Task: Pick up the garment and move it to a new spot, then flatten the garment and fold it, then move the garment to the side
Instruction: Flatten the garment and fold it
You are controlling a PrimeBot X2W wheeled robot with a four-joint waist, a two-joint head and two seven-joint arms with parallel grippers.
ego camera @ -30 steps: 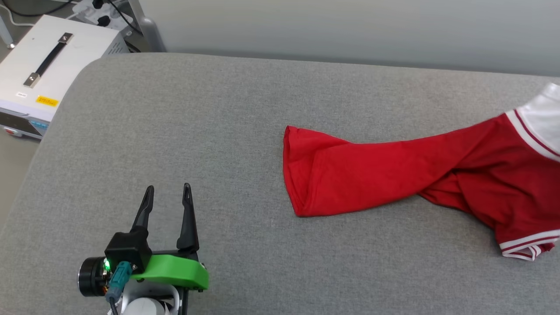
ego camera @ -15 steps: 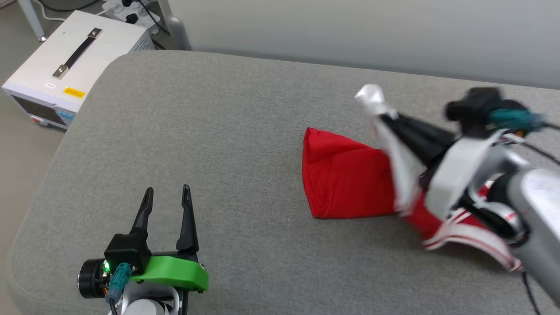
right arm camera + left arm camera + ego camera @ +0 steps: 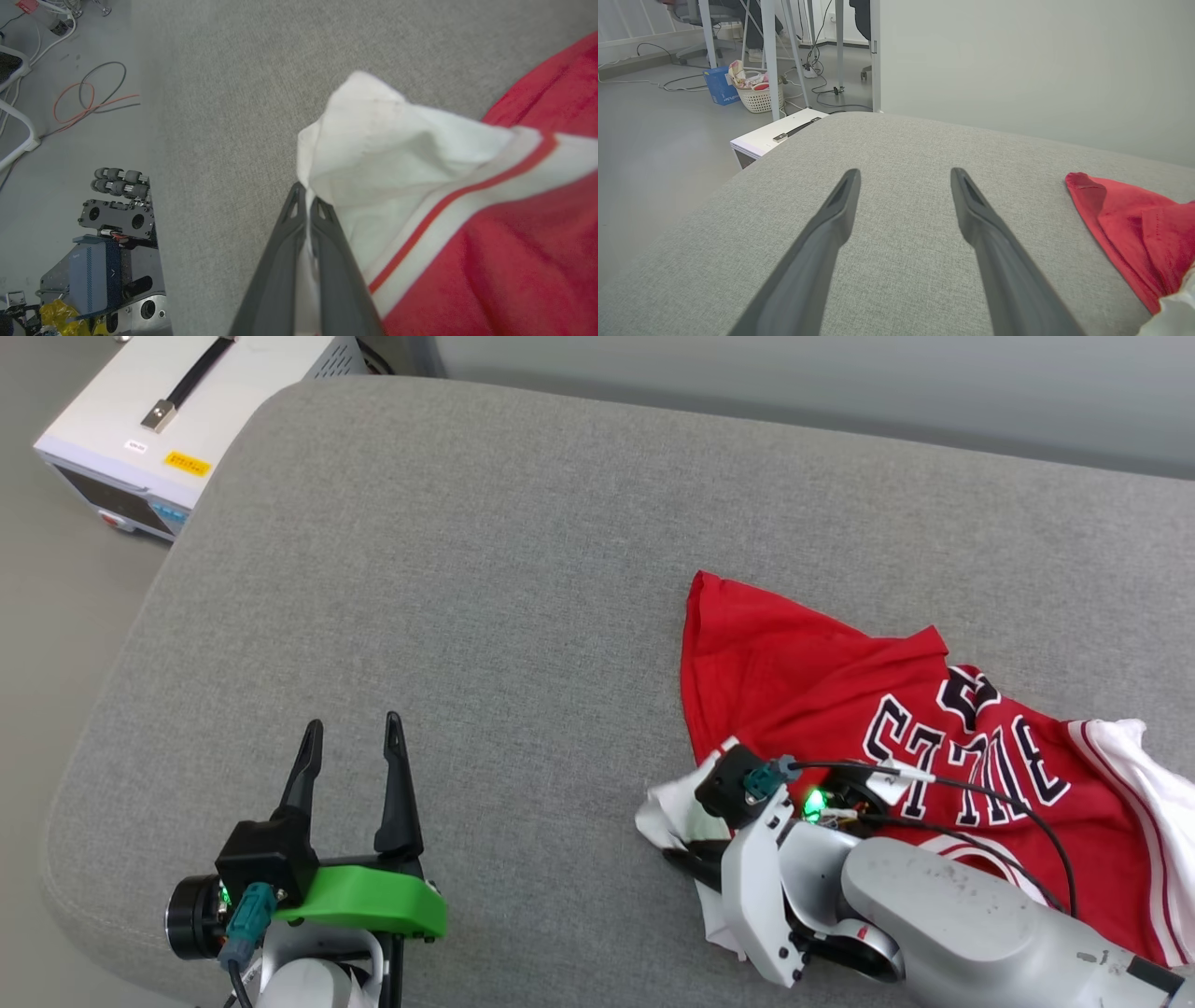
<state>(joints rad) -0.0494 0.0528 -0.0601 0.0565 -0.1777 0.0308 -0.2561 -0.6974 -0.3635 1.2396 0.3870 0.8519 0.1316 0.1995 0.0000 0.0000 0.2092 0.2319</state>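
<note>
Looking at this one: the right hand (image 3: pixel 306 196) was pinched shut on the white sleeve (image 3: pixel 383 144) of the garment (image 3: pixel 794 681), w/ a thin bit of cloth caught between its two fingers. The garment lay crumpled on the right half of the grey padded counter (image 3: pixel 467 569), print side up, w/ the other sleeve (image 3: pixel 1134 756) bunched near the right edge of the head view. The left hand (image 3: pixel 353 728) was wide open, holding nothing, over bare counter well apart from the garment.

Handling-wise, imo: thin jersey knit, v light, totally floppy, zero stiffness. It'll prob drape and fold over itself when lifted from one point, hanging like a rope. Not fragile, maybe a bit slick, so a shallow pinch on a single layer could slip out. Best places to grab would be the sleeve/shoulder seams or hem corners, where the trim looks thicker. For flattening I'd use both hands, one per shoulder or hem corner, then pull taut.
</note>
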